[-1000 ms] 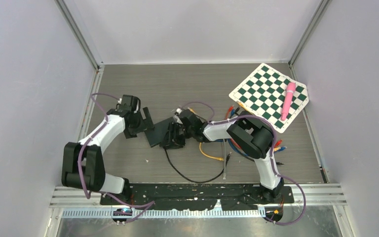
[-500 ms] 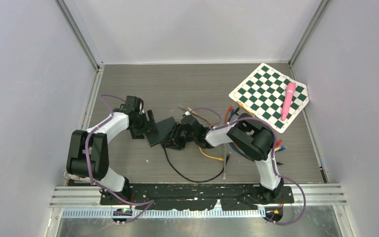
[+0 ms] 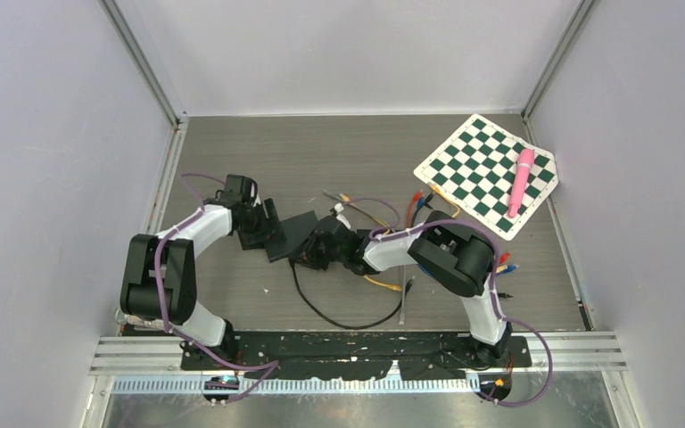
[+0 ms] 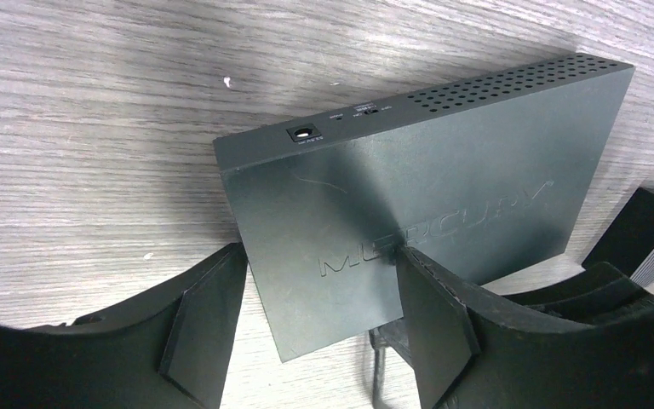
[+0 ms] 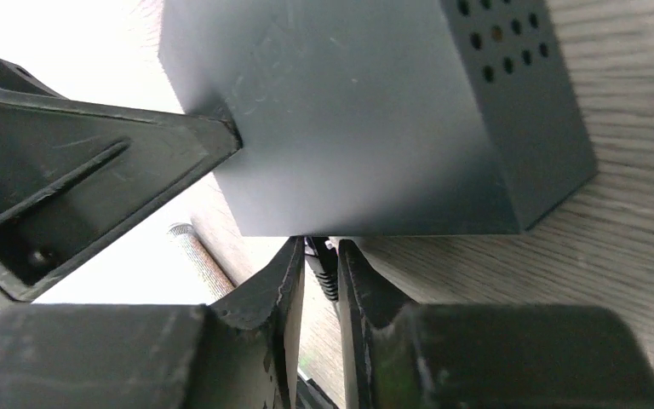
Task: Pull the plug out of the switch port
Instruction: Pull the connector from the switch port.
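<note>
One plug [image 5: 323,278], right pincer [image 5: 319,252] astride, switch [image 5: 349,111] adjoining

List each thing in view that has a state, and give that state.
switch, lying flat, plug in
plug, seated in the switch, pinched
left gripper, fingers open astride the switch corner
right gripper, fingers shut on the plug
pink pen, lying on the chessboard

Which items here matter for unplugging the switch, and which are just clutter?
In the job: switch, plug with its black cable, left end effector, right end effector.
Lying about: checkerboard mat, pink pen, loose coloured cables.
</note>
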Motion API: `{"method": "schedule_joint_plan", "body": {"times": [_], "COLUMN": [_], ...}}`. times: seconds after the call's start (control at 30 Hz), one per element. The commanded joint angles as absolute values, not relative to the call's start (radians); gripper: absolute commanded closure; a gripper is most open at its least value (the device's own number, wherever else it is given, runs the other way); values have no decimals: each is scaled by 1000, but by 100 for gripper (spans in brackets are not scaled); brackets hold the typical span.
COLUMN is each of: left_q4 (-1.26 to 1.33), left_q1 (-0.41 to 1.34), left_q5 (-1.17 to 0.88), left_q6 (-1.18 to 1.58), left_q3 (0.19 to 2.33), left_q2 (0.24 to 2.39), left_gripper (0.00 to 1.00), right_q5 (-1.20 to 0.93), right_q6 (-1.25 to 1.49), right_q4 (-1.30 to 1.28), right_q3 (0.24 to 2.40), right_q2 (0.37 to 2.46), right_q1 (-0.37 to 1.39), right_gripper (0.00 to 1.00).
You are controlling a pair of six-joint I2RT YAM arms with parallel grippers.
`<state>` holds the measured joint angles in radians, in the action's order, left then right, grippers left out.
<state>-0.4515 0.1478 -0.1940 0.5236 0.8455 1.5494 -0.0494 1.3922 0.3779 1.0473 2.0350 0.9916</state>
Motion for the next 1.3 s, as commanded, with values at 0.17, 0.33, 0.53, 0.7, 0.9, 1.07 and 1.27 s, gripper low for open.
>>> {"method": "schedule_joint_plan", "body": {"times": [0.17, 0.33, 0.53, 0.7, 0.9, 1.07, 1.27], "left_q4": [-422, -421, -413, -423, -404, -410, -461], "left_q1": [153, 152, 153, 153, 153, 154, 154], "left_q5": [-235, -244, -251, -224, -223, -222, -184], "left_q6": [527, 521, 517, 531, 554, 537, 505], "left_q3": [816, 813, 792, 793, 793, 795, 799], "left_q2": [1577, 1572, 1520, 1511, 1531, 1518, 1428], "left_gripper": [34, 35, 31, 29, 28, 24, 15], "right_q5": [24, -32, -94, -204, -338, -337, -236], "right_q6": [1389, 1356, 1211, 1142, 1157, 1141, 1041], "right_q4": [296, 329, 270, 229, 265, 259, 126], "right_q3": [1057, 1067, 1137, 1128, 1081, 1041, 1042], "right_q2": [2068, 2080, 2063, 2036, 2037, 1992, 1941], "right_q1": [1006, 989, 979, 982, 981, 971, 866], "right_gripper": [83, 94, 95, 95, 95, 95, 95]}}
